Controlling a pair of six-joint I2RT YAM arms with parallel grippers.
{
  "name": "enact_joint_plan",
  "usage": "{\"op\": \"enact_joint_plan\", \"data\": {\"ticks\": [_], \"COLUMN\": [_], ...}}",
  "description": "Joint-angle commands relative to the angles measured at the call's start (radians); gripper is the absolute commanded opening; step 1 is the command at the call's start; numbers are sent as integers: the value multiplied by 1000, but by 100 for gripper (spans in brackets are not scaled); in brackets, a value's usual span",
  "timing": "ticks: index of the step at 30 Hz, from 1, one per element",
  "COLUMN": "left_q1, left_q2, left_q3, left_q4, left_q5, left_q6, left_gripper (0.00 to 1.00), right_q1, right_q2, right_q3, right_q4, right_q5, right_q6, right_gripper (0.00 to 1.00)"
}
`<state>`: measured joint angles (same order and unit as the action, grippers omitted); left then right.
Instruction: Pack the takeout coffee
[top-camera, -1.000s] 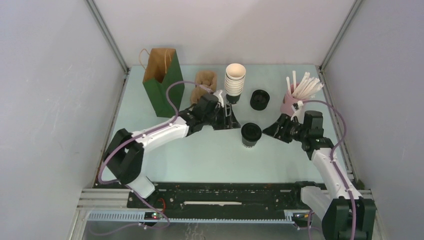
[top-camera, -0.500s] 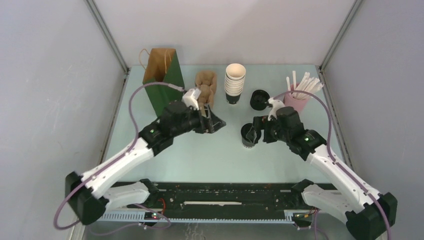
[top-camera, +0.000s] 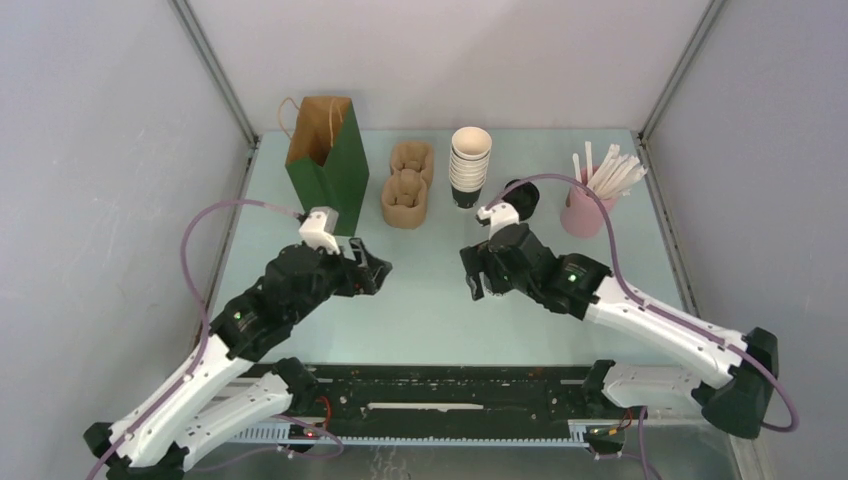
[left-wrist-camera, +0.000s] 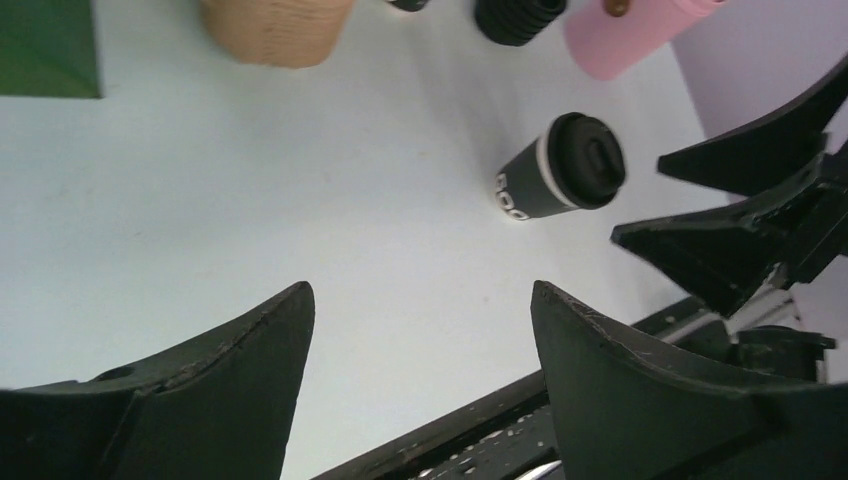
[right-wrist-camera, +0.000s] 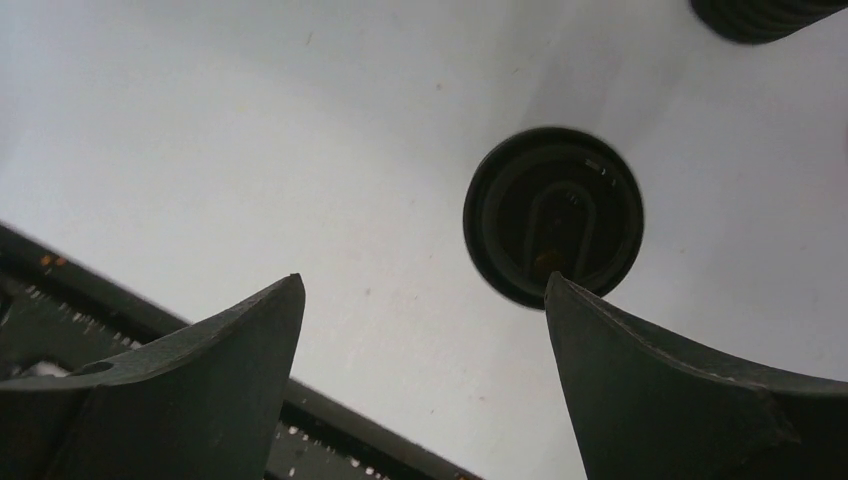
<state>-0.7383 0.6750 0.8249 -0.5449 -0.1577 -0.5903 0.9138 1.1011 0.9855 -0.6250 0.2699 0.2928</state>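
Both left gripper (left-wrist-camera: 420, 290) and right gripper (right-wrist-camera: 422, 280) spread wide; takeout coffee (left-wrist-camera: 562, 173) round-lidded, dark

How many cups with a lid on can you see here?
1: the takeout coffee, below the open right gripper, which hides it in the overhead view. The stacked cups are lidless.

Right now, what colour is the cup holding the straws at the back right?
Pink. The pink cylindrical straw cup shows best in the top external view.
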Motion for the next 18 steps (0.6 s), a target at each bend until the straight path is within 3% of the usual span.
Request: {"op": "enact_joint_plan", "data": {"ticks": [1, 7, 11, 18], "left_q1": [4, 4, 3, 3], "left_q2": [-67, -171, -188, -169], "left_q3": [29, 2, -5, -30], "left_q4": [-153, -174, -174, -143], "left_q5": [-151, -244, -247, -221], "left_q6": [40, -3, -5, -2], "left_gripper": [85, 87, 88, 88], "right_q1": [81, 161, 141, 90], "right_q2": [118, 335, 454, 530], "right_q3": [104, 237, 298, 284], "right_q4": [-53, -117, -187, -217], "right_q5": [225, 365, 498, 581], "right_q6": [-35, -73, -72, -61], "right_gripper": [100, 100, 100, 100]}}
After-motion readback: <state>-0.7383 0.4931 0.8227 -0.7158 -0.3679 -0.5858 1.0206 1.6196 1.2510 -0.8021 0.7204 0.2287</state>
